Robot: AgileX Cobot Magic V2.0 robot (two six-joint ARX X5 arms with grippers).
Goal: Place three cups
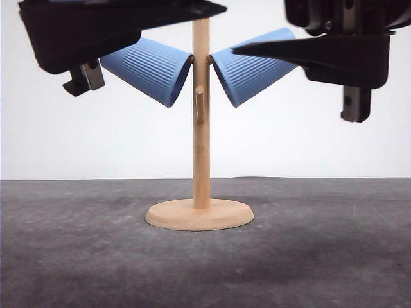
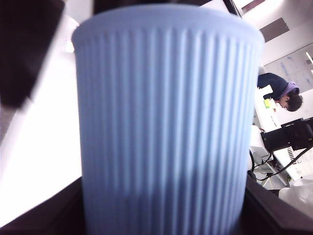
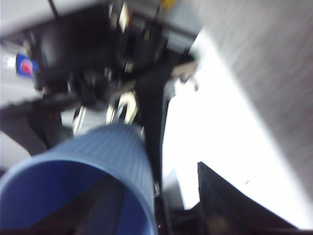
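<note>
- On the wooden cup stand (image 1: 200,160), you have two ribbed light-blue cups: the left cup (image 1: 149,69) and the right cup (image 1: 252,65), each tilted mouth-down toward the post.
- Left gripper (image 1: 83,77): the wrist view shows a cup (image 2: 166,122) close between its fingers; you cannot confirm whether the jaws clamp it.
- Right gripper (image 1: 355,102): jaw state cannot be told.
- Handling judgement: cups look light and rigid; ribbing should aid grip. Take hold mid-wall, squeezing modestly.

Black wedge-shaped left pincer (image 1: 160,16), right pincer (image 1: 257,51), grey metal brackets
</note>
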